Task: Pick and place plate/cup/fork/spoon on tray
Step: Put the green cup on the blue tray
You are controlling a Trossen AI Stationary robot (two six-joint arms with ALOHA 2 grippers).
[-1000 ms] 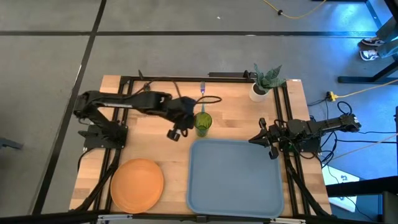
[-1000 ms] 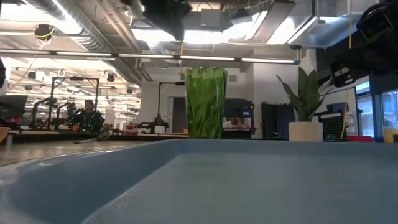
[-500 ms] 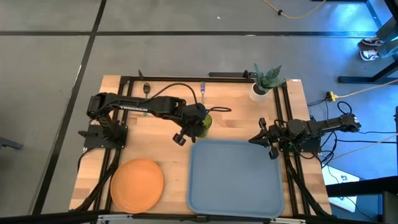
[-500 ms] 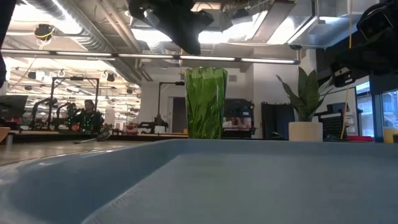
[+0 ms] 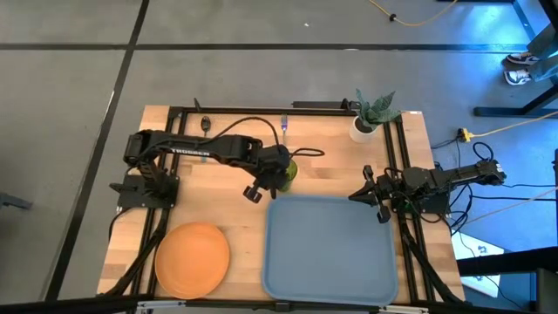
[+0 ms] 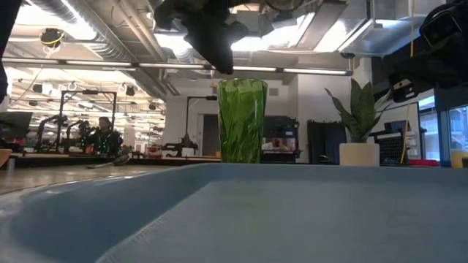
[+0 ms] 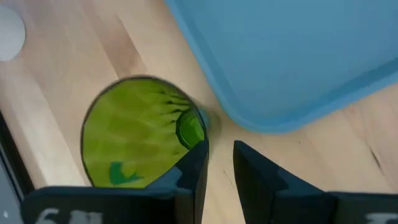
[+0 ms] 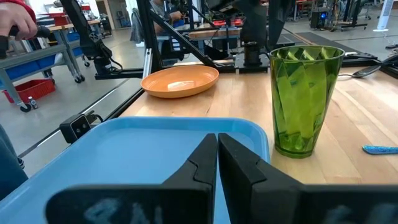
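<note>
The green cup (image 7: 140, 134) stands upright on the wood table, just off the blue-grey tray's (image 5: 331, 249) far left corner. My left gripper (image 7: 219, 146) hangs over the cup's tray-side rim, pointing steeply down and open by a narrow gap. One finger is over the rim and the other outside it. In the low view its tip (image 6: 224, 67) is a little above the rim. The orange plate (image 5: 192, 257) lies at the near left. The fork (image 5: 283, 125) and the spoon (image 5: 202, 123) lie near the far edge. My right gripper (image 8: 216, 146) waits shut at the tray's right side.
A white pot with a green plant (image 5: 362, 129) stands at the far right corner. Black rails frame the table's far, left and right sides. A cable (image 5: 301, 144) loops from the left arm over the wood behind the cup.
My left gripper has gone toward the table's right edge and down, from beside the cup to just over its rim, most of it in the first half second. The cup has kept its place.
</note>
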